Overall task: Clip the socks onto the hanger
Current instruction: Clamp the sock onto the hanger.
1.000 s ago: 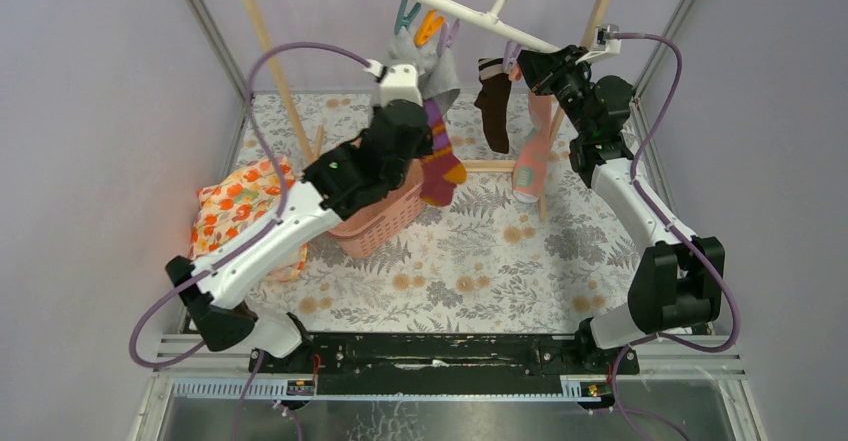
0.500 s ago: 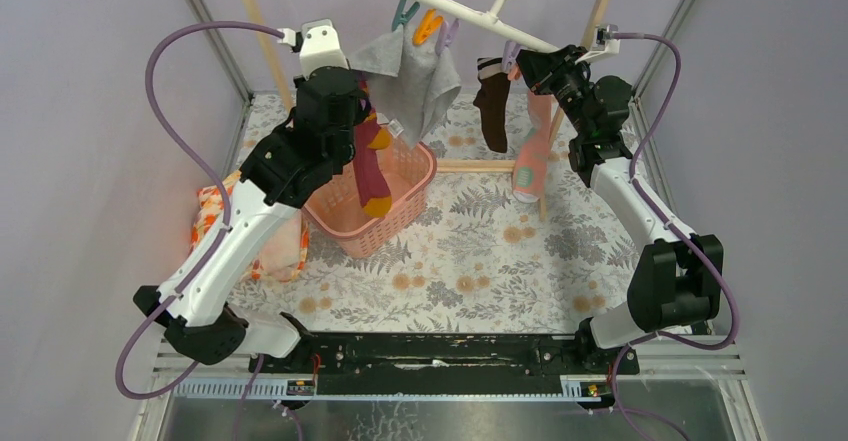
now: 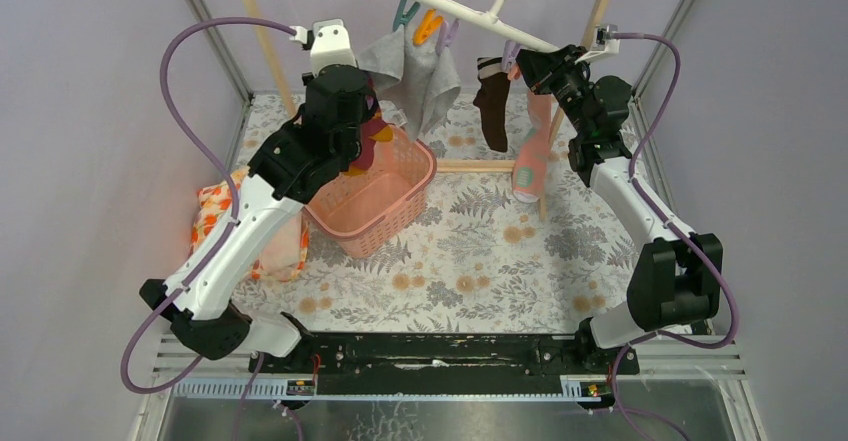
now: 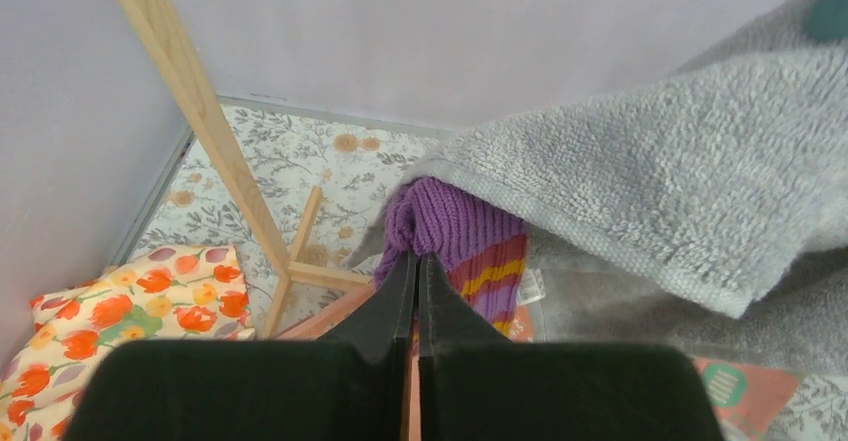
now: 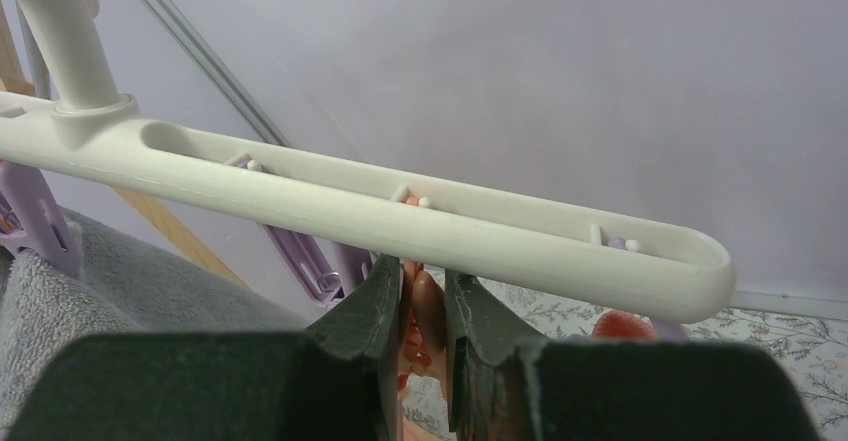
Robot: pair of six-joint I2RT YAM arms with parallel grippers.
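Ribbed purple sock [image 4: 455, 226] pinched in left gripper [image 4: 417, 261]; right gripper [image 5: 424, 275] squeezes orange clip [image 5: 430, 313] under white hanger [image 5: 400, 211].

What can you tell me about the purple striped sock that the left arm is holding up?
The short purple knitted sock looks like soft ribbed wool, with dark red and yellow-orange stripes below its plain purple end. The left pincer, fingers shut, pinches that purple end. The edge of a grey terry towel lies over the sock and touches it. From above, only a dark red and orange bit shows beside the arm, over the pink plastic basket. No clip shows on it.
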